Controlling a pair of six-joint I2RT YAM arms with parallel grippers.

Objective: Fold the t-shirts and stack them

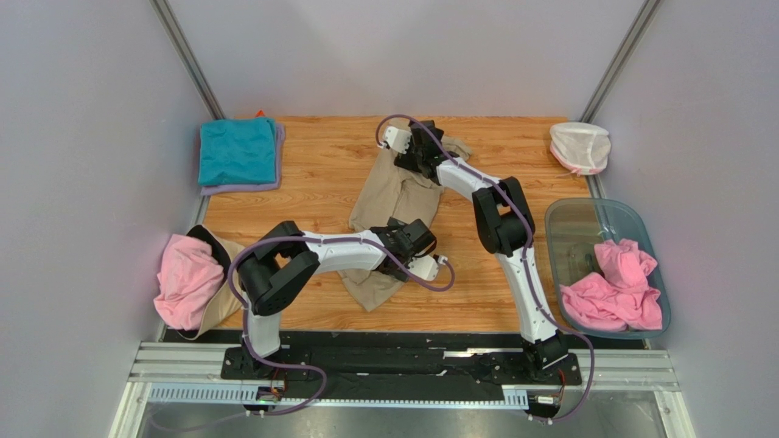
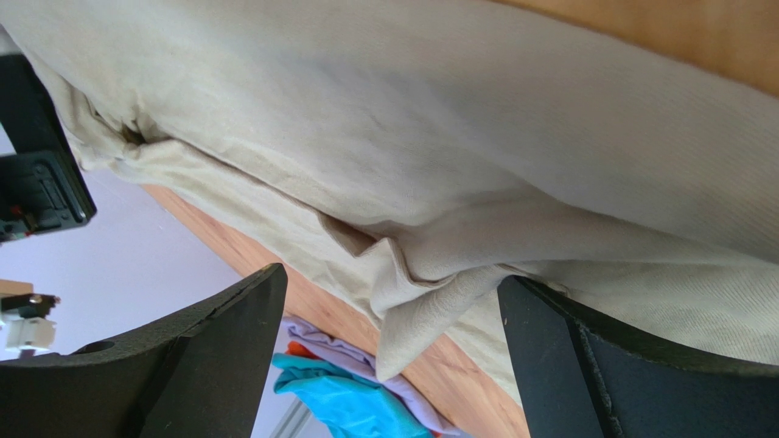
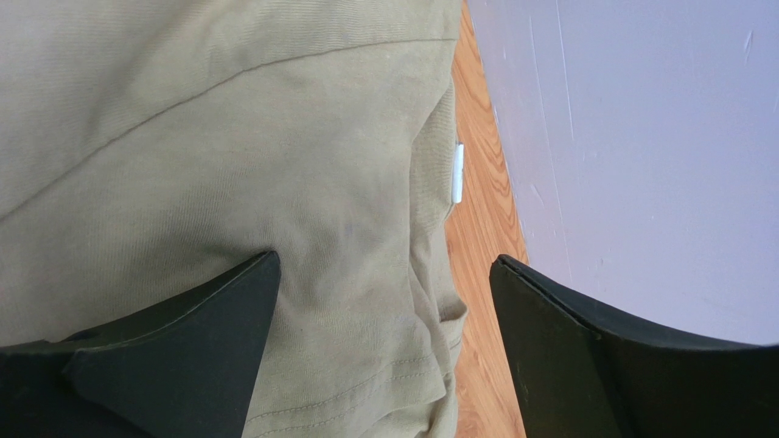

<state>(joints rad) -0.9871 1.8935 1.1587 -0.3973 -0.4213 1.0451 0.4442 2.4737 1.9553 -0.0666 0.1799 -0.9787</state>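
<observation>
Fingers (image 2: 183, 365) wide over tan t-shirt (image 1: 389, 192)

Was lit brightly and evenly from overhead, leaving only soft, short shadows on the wooden table (image 1: 320, 173) and a pale sheen on the clear plastic tub (image 1: 571, 228). Showed the weave of the tan t-shirt (image 2: 512, 119) crisply in both wrist views, dimmed within its folds, and softened on the teal t-shirt (image 2: 347, 401) lying beyond.
</observation>
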